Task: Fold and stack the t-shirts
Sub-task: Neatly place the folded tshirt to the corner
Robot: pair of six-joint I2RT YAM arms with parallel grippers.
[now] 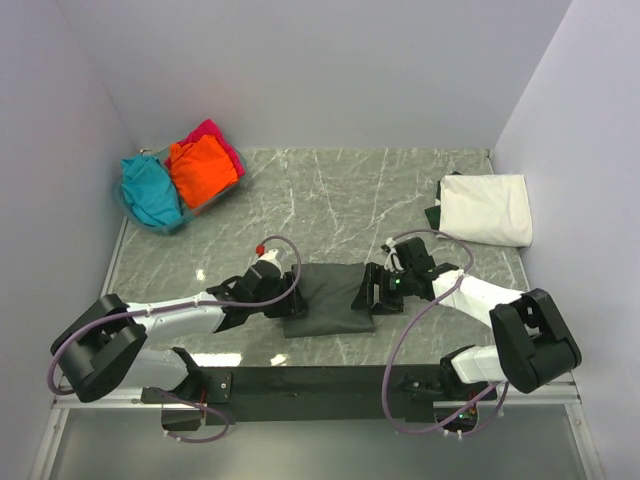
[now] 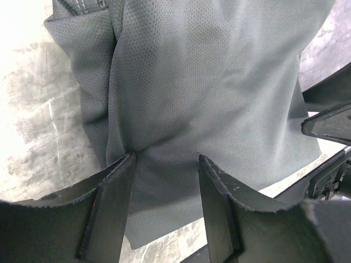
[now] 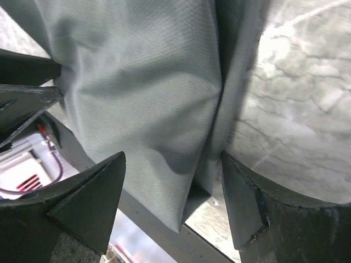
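dark grey t-shirt point(image 1: 330, 298) lay folded on marble table point(image 1: 330, 190) near the bases. left gripper point(image 2: 164, 159) and right gripper point(image 3: 173, 156) flanked it, jaws spread, unclenched. white t-shirt point(image 1: 487, 208) far right; coloured t-shirts point(image 1: 200, 168) in bin point(image 1: 176, 226) far left.

This looks like a robotics lab cell rather than a home or shop. Plain pale walls point(image 1: 300, 70) box in a small marble-look table point(image 1: 330, 190). A left arm point(image 1: 180, 318) and a right arm point(image 1: 480, 295), both white and black, are bolted to a black rail point(image 1: 320, 382) at its near edge, with purple cables point(image 1: 392, 350) looping off them. The only goods are a basket point(image 1: 190, 222) of bright t-shirts point(image 1: 200, 170) in the far left corner, a folded white shirt point(image 1: 487, 208) far right, and a grey shirt point(image 1: 335, 295) between the arms.
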